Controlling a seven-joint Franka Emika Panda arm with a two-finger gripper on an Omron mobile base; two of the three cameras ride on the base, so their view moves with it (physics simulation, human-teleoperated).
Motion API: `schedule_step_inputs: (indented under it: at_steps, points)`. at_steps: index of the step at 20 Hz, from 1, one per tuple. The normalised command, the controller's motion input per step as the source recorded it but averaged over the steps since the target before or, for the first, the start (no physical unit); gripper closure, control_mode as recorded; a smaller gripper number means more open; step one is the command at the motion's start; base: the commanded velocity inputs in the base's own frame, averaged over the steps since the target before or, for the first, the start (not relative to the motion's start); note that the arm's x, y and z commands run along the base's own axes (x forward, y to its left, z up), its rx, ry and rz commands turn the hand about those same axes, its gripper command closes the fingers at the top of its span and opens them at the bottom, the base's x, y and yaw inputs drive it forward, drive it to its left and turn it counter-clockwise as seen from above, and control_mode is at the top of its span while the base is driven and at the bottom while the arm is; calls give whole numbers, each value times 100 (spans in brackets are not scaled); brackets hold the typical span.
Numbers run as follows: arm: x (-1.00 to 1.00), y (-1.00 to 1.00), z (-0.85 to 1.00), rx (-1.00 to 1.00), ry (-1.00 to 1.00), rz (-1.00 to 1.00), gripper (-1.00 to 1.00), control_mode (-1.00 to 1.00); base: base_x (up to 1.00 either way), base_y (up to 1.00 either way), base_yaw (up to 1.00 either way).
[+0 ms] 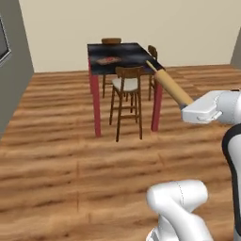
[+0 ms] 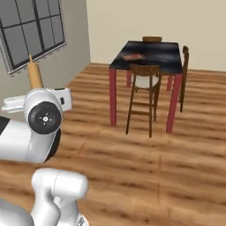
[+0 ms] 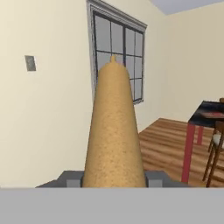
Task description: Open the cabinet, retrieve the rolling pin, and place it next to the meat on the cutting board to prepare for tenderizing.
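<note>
Window (image 3: 118,61) behind rolling pin (image 3: 113,131); base views: table (image 1: 123,55).

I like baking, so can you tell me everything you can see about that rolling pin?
The rolling pin is a light tan cylinder that looks wooden, with a narrower handle at its far end. The gripper is shut on its near end, so it sticks straight out from the hand, off the floor and away from the table. In the hand view it points toward the window. Only the gripper touches it.
</note>
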Motion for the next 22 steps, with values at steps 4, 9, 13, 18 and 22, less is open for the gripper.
schedule_step_inputs:
  at_steps: [4,9,13,18,22]
  points:
    - [0,0,0,0,0,0,100,100,94,0,20]
    - [0,0,0,0,0,0,100,100,99,0,12]
    - [0,0,0,0,0,0,100,100,98,0,3]
    - [0,0,0,0,0,0,100,100,93,6,-1]
    - [0,0,0,0,0,0,100,100,98,32,-10]
